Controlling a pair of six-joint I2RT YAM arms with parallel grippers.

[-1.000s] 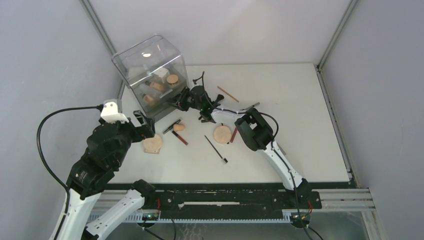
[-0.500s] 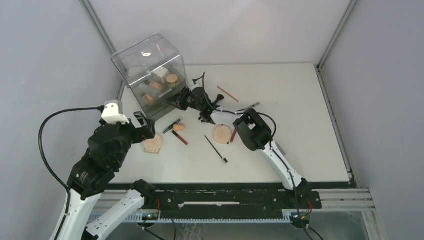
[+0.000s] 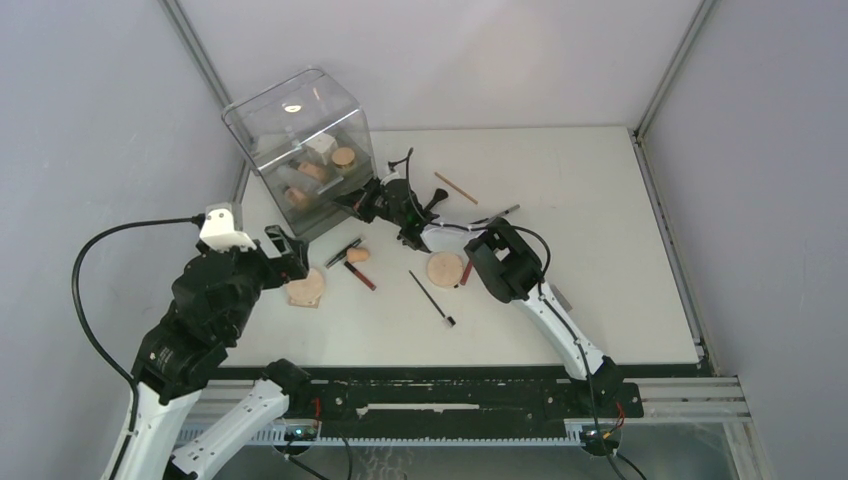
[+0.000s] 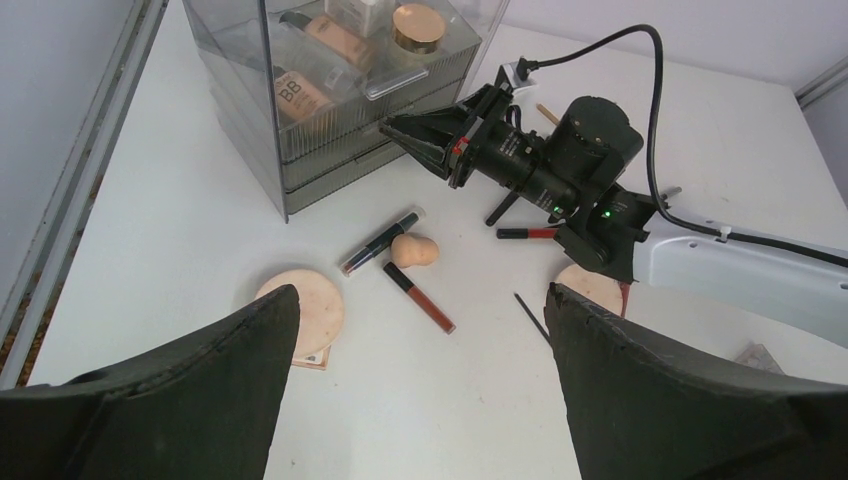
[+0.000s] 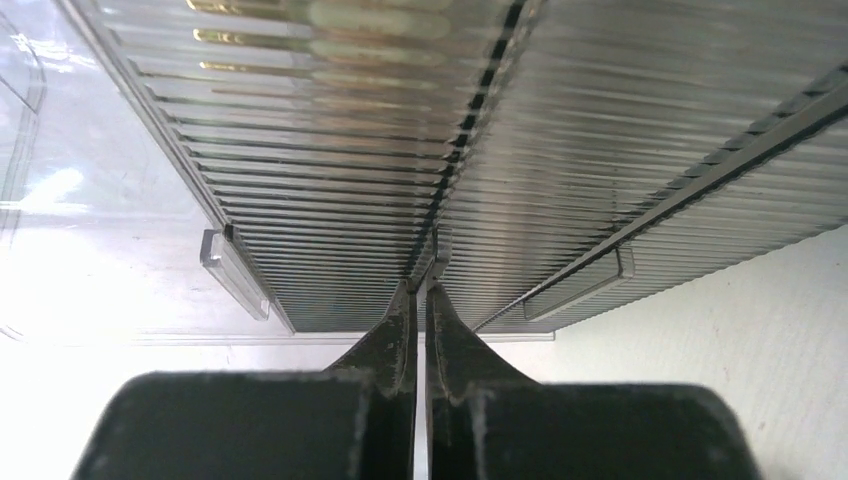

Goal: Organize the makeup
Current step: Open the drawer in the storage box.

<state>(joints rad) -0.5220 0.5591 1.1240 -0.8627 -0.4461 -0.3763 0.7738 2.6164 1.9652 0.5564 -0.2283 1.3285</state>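
At the far left of the tabletop (image 3: pixel 600 200), the right claw (image 4: pixel 398 128), pinched shut, touches the front of the clear box (image 3: pixel 290 120), and the peach sponge (image 4: pixel 412 248) lies nearer to that claw than to the wide-open left claw (image 4: pixel 420 300).

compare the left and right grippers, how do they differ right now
The left gripper is open wide; the right gripper is shut. The left gripper hangs above the table, touching nothing; the right gripper has its tips at the drawer front of the clear box. Both are black.
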